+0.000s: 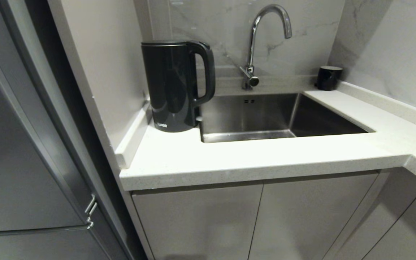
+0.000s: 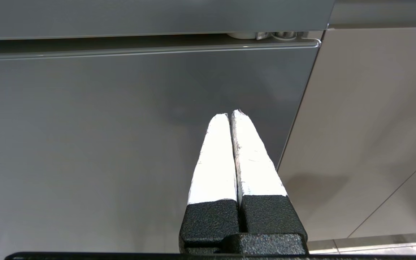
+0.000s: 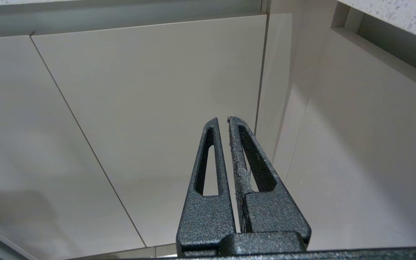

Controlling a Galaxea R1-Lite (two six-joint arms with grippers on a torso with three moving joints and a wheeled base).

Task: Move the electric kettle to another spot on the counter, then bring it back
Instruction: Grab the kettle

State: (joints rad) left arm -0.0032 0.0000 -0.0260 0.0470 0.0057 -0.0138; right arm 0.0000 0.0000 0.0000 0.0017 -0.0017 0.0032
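I see the kettle upright on the bench, in the corner by the wall, handle turned toward the sink — well above both pincers, neither near it. My left pincer is closed, its white fingers pressed together, facing the fridge door below bench height. My right pincer is closed too — empty, facing the cabinet doors under the bench.
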